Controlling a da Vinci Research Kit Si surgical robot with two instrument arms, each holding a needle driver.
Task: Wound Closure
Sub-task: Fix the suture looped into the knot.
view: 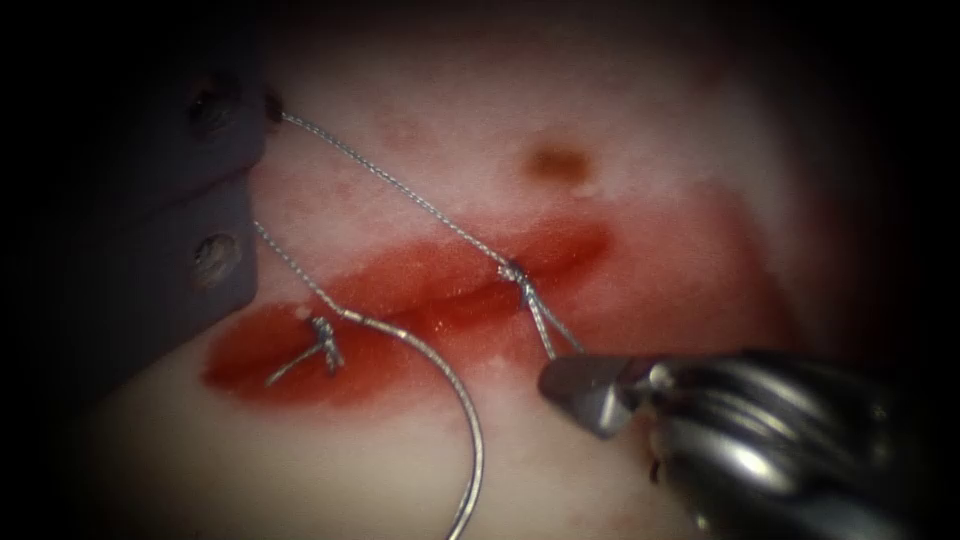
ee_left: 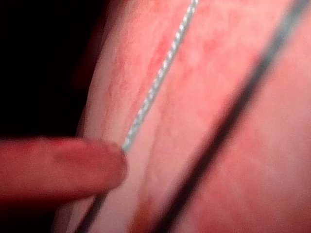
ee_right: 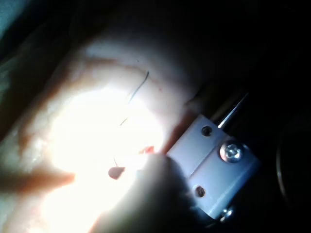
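In the endoscope view, the tissue (view: 640, 150) is lying with its cut (view: 420, 295) running from eight o'clock toward two o'clock, red fluid (view: 260, 360) pooling along it. A knot with short ends (view: 322, 345) is sitting at the cut's eight o'clock end, so that stitch looks finished. A second knot (view: 514, 272) is sitting near the middle. From it the thread (view: 400, 185) is stretching taut toward ten o'clock, while two strands are dropping toward five o'clock into the right gripper (view: 575, 385), which is looking closed on them. The curved needle (view: 470, 420) is lying free on the tissue at six o'clock, held by neither tool and not in the tissue.

In the left wrist view, the left gripper (ee_left: 114, 162) is appearing closed on the taut thread, which is ending at its tip.

In the right wrist view, dark lengths of thread are lying across the brightly lit tissue.

I judge the second stitch is tied but untrimmed, and the two o'clock stretch is awaiting closure.
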